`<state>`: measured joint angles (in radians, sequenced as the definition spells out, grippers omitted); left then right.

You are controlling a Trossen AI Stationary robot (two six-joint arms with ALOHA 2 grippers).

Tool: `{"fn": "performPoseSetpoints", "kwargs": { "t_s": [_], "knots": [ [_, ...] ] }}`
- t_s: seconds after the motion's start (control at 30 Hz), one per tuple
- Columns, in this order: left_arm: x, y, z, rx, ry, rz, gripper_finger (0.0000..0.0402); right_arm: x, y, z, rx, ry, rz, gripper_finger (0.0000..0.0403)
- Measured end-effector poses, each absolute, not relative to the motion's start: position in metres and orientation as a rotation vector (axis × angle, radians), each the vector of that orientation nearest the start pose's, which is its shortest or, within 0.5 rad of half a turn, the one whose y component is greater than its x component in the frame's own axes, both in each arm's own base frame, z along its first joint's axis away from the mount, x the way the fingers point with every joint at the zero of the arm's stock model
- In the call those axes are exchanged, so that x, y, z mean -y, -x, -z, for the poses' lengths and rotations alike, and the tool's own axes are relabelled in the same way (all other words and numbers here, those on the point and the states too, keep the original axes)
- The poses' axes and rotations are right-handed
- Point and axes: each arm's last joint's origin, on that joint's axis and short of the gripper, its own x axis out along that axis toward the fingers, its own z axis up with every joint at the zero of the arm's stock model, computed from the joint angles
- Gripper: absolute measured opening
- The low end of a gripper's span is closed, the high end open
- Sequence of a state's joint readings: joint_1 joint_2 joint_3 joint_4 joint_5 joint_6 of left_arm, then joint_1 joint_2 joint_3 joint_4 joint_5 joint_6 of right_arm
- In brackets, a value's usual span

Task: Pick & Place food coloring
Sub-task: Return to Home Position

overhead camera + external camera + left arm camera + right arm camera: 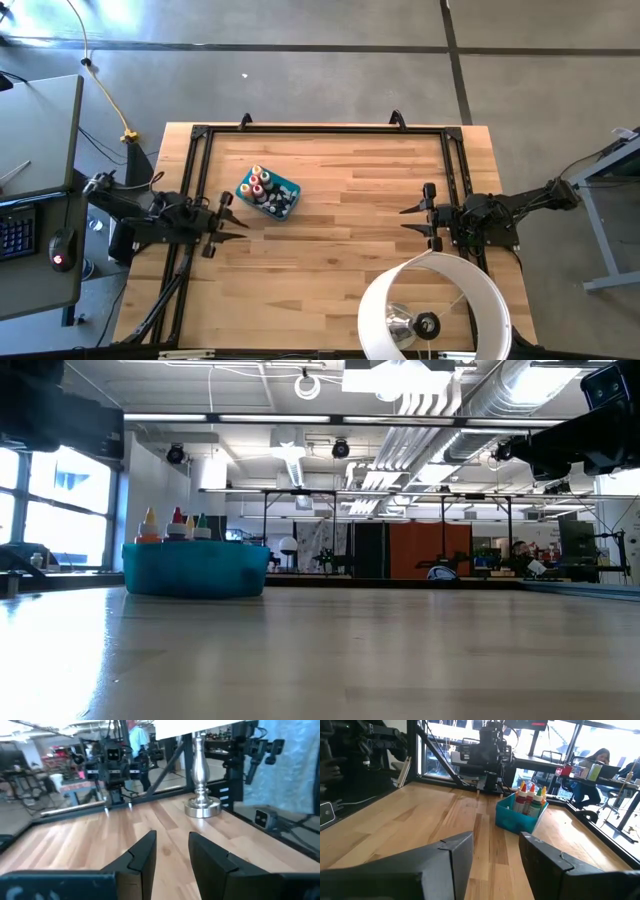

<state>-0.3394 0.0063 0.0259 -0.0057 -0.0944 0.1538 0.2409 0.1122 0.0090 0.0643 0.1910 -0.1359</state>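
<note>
Light wooden bench (pixel 340 250), open workshop behind | teal rectangular plastic bin (pixel 195 572) sits on the left arm's half of the bench | small capped food coloring bottles (pixel 529 797) stand upright inside it | left hand (pixel 232 217) near the bin, fingers spread, empty | right hand (pixel 410 218) well apart at the opposite side, fingers spread, empty

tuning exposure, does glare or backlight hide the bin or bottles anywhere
No. High view: even light on the teal bin and bottles. Low view: bright window beside them, sheen on the table, both readable. Right wrist view: bright behind, bottles clear. Left wrist view shows neither.
</note>
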Motion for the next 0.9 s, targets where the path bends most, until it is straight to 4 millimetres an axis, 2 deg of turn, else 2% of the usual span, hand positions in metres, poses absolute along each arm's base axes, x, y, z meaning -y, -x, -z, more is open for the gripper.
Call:
{"fn": "performPoseSetpoints", "kwargs": {
  "t_s": [0.9],
  "knots": [
    [0.0277,-0.0925,-0.1717,0.039,-0.114,0.263,0.011,-0.0194,-0.102,-0.1637,-0.035,0.144,-0.052,0.0153]
  ]
}}
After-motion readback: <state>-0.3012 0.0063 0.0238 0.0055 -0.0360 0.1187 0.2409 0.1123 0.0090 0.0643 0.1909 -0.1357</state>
